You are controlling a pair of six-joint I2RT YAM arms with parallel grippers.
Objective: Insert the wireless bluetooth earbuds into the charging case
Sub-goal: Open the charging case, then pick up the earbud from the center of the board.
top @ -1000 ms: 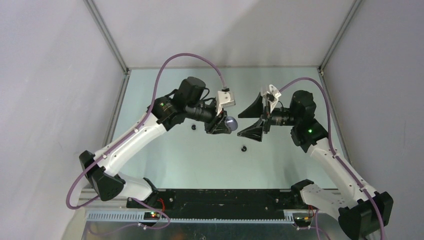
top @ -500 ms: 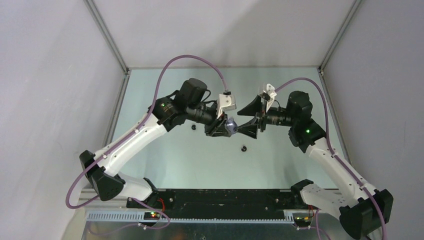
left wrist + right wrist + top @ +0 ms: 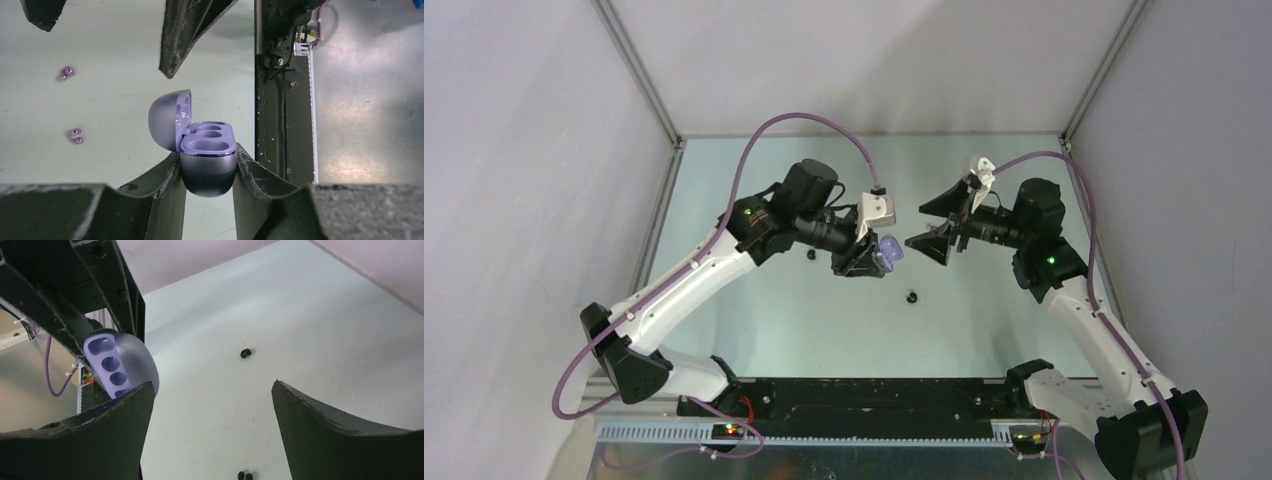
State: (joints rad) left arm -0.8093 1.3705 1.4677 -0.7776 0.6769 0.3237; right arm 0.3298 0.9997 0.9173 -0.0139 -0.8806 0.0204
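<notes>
My left gripper (image 3: 879, 255) (image 3: 207, 152) is shut on the charging case (image 3: 888, 250) (image 3: 207, 167), a grey-purple shell held above the table. Its lid (image 3: 167, 120) stands open and the lilac sockets (image 3: 210, 132) are empty. My right gripper (image 3: 914, 225) (image 3: 212, 385) hangs open just right of the case (image 3: 117, 365), holding nothing. Two earbuds lie on the table: one (image 3: 811, 254) (image 3: 66, 73) (image 3: 245, 353) left of the case, the other (image 3: 912, 296) (image 3: 76, 135) (image 3: 244, 475) in front of it. They look purple in the left wrist view and dark elsewhere.
The pale green table (image 3: 984, 320) is walled by grey panels with metal posts (image 3: 639, 75) at the back corners. A black rail (image 3: 864, 395) (image 3: 280, 125) runs along the near edge between the arm bases. Purple cables (image 3: 794, 120) loop over both arms.
The right gripper reached in to the case, then pulled back to the right, jaws wide. The case lid, shut a second ago, now stands open. The left gripper kept its hold.
</notes>
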